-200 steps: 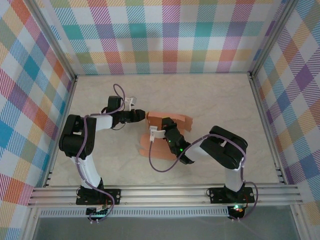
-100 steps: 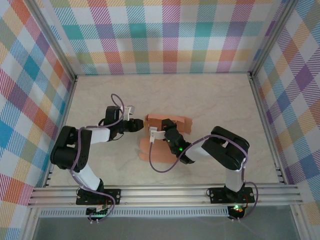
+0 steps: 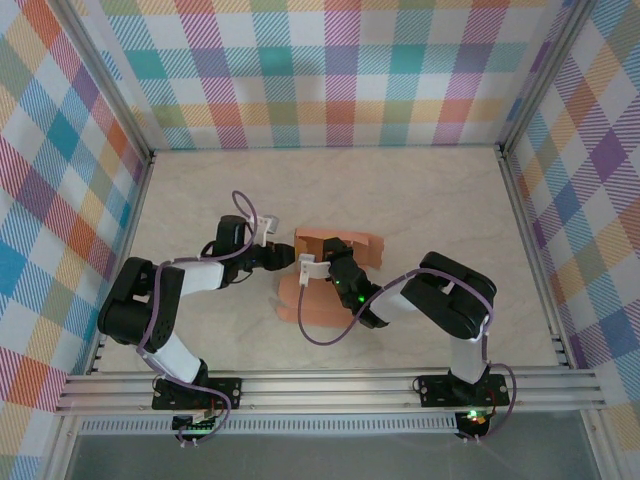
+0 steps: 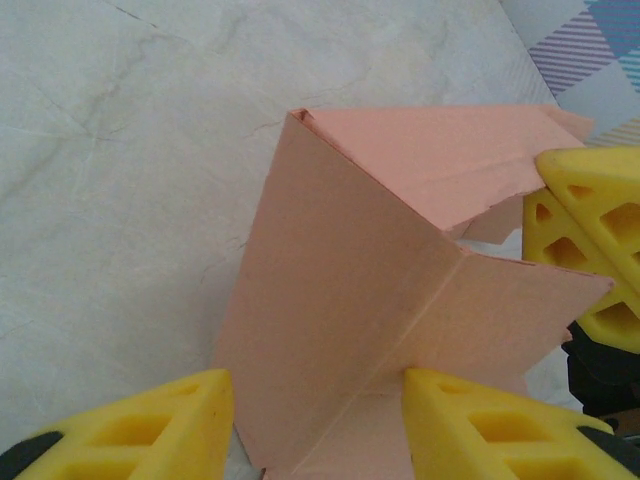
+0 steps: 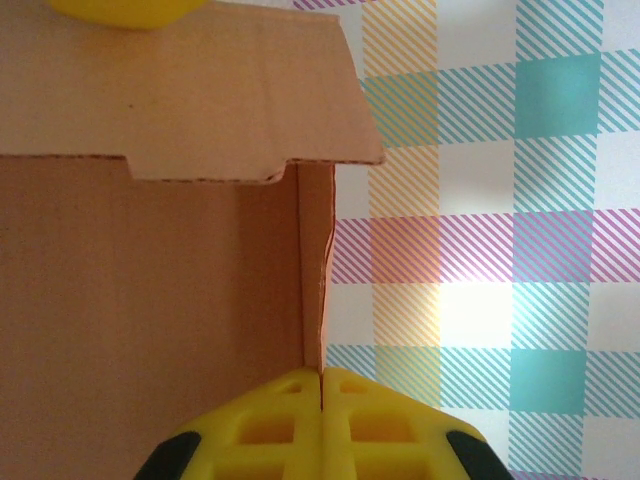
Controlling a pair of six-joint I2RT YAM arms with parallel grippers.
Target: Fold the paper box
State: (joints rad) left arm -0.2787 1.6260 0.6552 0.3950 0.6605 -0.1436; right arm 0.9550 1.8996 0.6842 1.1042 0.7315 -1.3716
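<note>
The paper box (image 3: 318,305) is salmon-orange card, partly folded, lying mid-table with one panel raised. In the left wrist view a creased panel of the box (image 4: 340,270) stands up just beyond my left gripper (image 4: 318,400), whose yellow fingers are open on either side of it; the right finger touches the crease. My left gripper (image 3: 290,258) sits at the box's left edge. My right gripper (image 5: 322,375) is shut on the edge of a thin upright wall of the box (image 5: 150,280). From above, my right gripper (image 3: 330,260) is over the box's middle.
Plaid walls (image 3: 330,70) enclose the marble table top (image 3: 430,200) on three sides. An aluminium rail (image 3: 330,385) runs along the near edge by the arm bases. Purple cables (image 3: 310,335) loop off both arms. Open table lies behind and to the right.
My left gripper has swung from the box's far left corner toward me and back in against its left edge. The right gripper has kept its hold and barely moved.
</note>
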